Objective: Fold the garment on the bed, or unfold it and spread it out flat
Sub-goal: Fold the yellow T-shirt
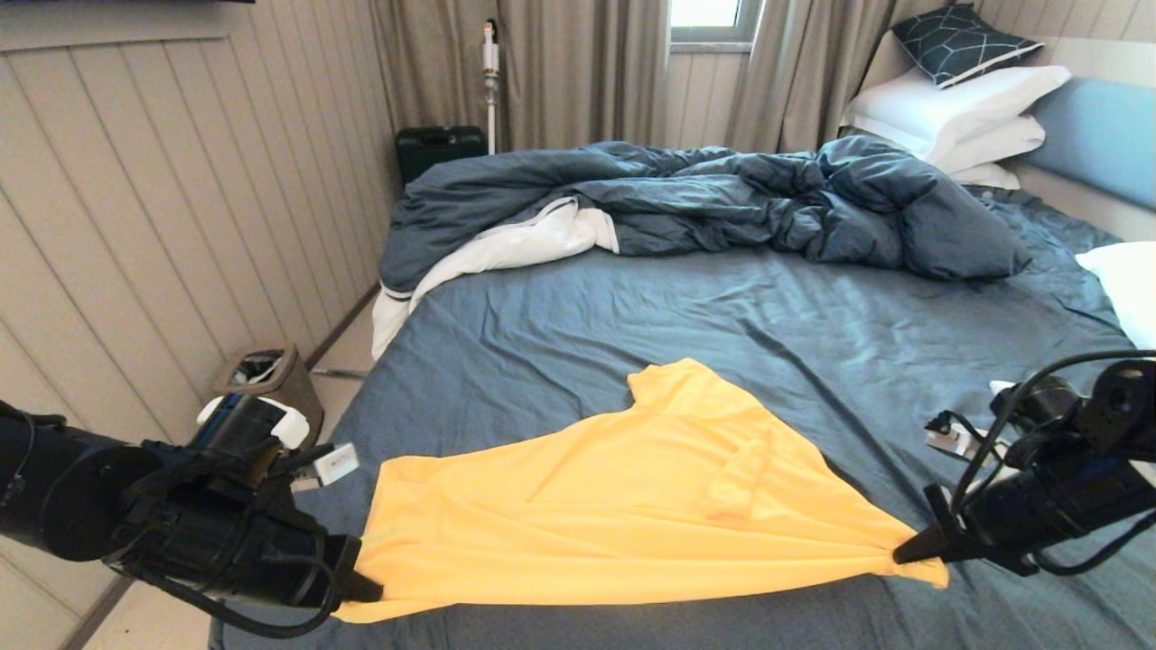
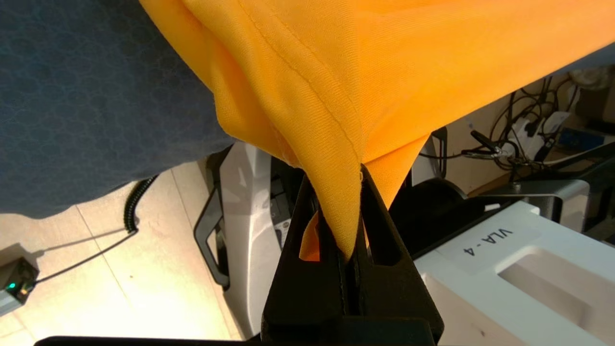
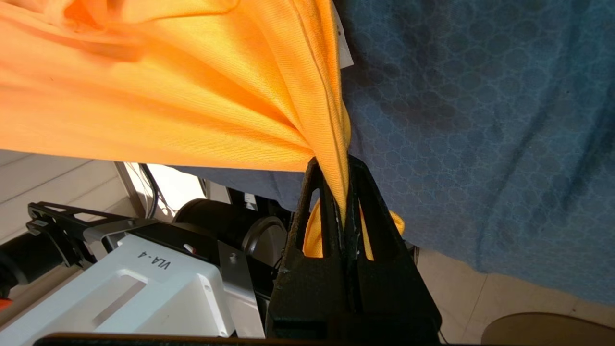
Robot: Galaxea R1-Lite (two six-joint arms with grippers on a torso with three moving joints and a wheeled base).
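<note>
Stretching the shirt point(image 1: 632, 487) between them at the near edge of the bed point(image 1: 722, 316), the left gripper point(image 1: 366, 587) and right gripper point(image 1: 903, 552) each stay-free clamp a bunched corner, apparently to pull the fabric taut so it can lie flat on the sheet.

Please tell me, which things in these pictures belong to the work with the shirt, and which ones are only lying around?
Part of the job:
- yellow T-shirt
- bed
- left gripper, shut on one shirt corner
- right gripper, shut on the other corner

Just lying about:
- blue duvet
- white pillows
- patterned cushion
- waste bin
</note>
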